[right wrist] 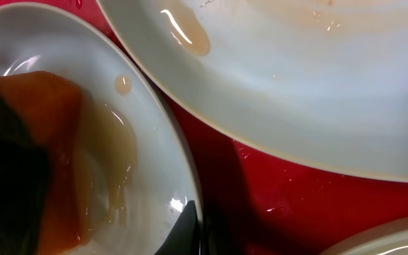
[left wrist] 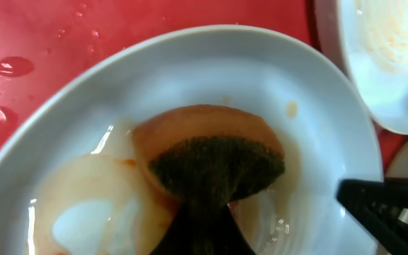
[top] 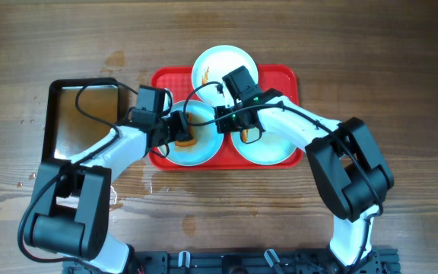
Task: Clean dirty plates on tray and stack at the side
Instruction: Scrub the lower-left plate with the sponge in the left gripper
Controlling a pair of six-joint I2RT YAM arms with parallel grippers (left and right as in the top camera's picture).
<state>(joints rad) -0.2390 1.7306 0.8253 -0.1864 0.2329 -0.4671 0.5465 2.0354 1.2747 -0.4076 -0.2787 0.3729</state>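
At the far left a black pan (top: 82, 114) sits on the table (top: 371, 46) just beside the red tray (top: 284, 76), which carries all three plates, none of them stacked at the side yet. The left gripper (top: 179, 131) is clamped on a sponge (left wrist: 211, 159), bunched so that its orange body and dark scouring face press into the left plate (left wrist: 261, 78). That grip looks chosen for scrubbing, and a thin orange-tinted film of water lies around the sponge. The gripper's own fingers are cut off at the bottom of the left wrist view. The right gripper (top: 220, 122) reaches to this plate's rim with one dark fingertip (right wrist: 188, 230) at the edge, probably to stop the plate sliding; its jaws are shut. Further right, the back plate (top: 215, 61) shows a small orange mark near its rim, while the right plate (top: 272, 148) is partly hidden under the right arm
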